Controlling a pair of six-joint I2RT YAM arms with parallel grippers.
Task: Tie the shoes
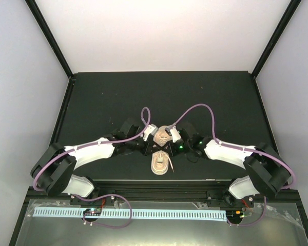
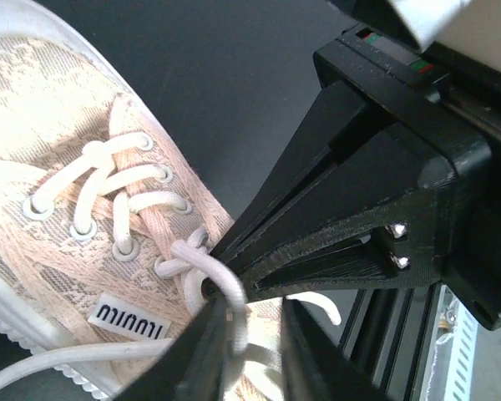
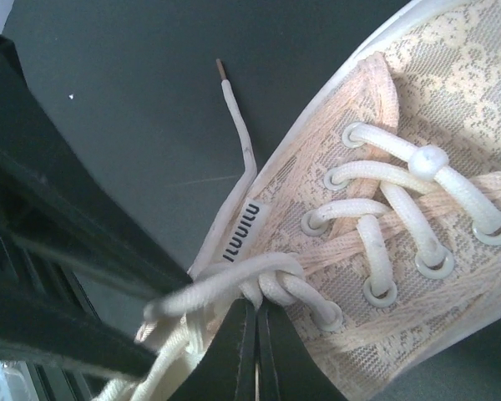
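The sneaker (image 1: 159,164) sits on the dark table (image 1: 113,97) at the lower middle of the overhead view, lying lengthwise up and down the frame, and both my claws meet over its middle. My left claw (image 2: 255,311) stands a little parted. In its own camera I see a narrow gap between the two fingers at the bottom edge. A strand of the off-white laces (image 2: 221,280) runs down into that gap, against the left-hand finger (image 2: 196,355), and I cannot tell whether it is pinched. My right claw (image 3: 256,309) is closed, its fingers pressed together with only a thin seam between them at the bottom centre of its view. Its tip sits right under the crossed lace at the lowest eyelets; whether a strand is caught in it I cannot tell. From the left wrist that claw fills the right of the frame as a black wedge whose tip touches the knot. One loose lace end (image 3: 234,117) lies on the table toward the upper left of the right wrist view. A small lettered label (image 2: 129,319) shows on the upper.
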